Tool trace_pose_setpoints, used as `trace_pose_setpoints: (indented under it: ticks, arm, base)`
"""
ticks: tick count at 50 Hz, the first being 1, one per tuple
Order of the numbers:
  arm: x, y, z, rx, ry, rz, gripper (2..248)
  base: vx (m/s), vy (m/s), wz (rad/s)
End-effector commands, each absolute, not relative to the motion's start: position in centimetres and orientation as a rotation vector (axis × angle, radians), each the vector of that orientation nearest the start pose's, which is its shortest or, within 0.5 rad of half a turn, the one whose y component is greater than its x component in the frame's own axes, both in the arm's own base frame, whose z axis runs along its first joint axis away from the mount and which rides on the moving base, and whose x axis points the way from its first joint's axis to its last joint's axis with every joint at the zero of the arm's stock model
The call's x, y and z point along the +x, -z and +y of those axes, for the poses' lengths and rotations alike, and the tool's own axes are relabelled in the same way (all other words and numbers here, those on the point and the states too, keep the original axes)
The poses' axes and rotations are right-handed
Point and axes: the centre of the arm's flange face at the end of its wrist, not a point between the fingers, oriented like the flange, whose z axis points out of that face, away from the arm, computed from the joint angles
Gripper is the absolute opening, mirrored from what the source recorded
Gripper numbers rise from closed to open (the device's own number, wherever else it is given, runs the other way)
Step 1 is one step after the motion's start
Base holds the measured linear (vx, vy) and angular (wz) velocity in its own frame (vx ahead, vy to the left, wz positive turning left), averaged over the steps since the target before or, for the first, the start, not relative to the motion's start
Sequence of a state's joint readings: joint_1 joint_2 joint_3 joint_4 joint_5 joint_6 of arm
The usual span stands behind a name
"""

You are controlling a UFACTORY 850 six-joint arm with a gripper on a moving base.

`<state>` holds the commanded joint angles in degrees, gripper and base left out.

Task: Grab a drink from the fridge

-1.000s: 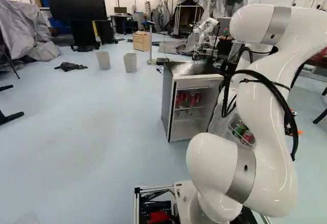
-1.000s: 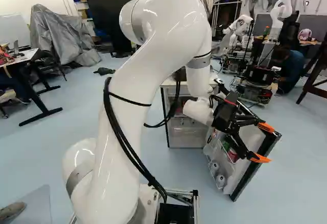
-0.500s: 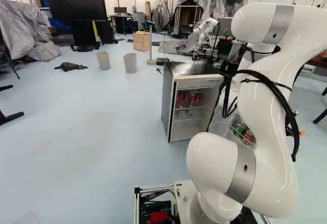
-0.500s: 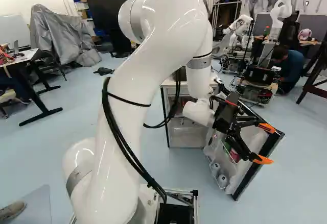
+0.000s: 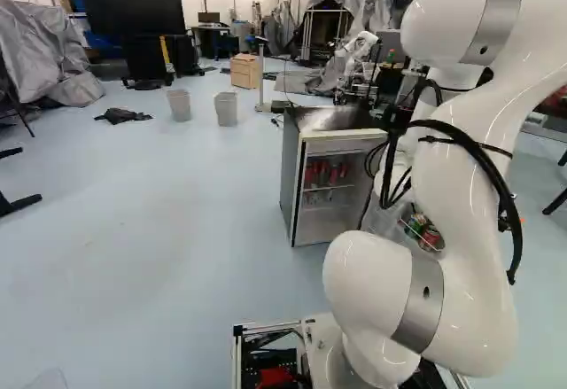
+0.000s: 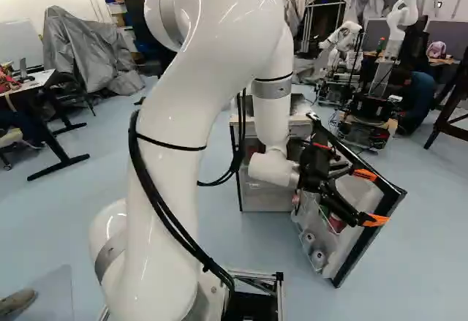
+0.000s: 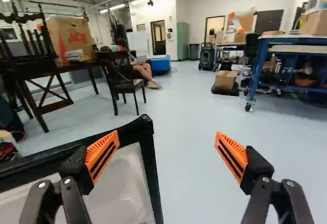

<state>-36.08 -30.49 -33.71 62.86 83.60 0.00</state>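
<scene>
A glossy white robot arm arches over the near floor, its black two-finger gripper spread wide and holding nothing. Just beyond, to the right, the black-edged white fridge door stands swung open; whether the fingertips touch its edge, this onlooker cannot tell. Green and red drink cans sit in its inner shelf. Farther left, the small dark-topped fridge shows red cans on an upper shelf. The opening looks done; reaching in, gripping a drink and lifting it clear all appear to remain.
</scene>
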Motion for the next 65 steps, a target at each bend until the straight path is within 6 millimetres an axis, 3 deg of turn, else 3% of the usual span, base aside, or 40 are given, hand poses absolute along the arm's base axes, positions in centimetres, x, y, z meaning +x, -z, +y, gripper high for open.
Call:
trace_pose_setpoints:
  ticks: [65]
  arm:
    - [23.3, -29.2, -17.8, 1.824, -1.504, -0.901, 247]
  base:
    - [0.000, 0.000, 0.000]
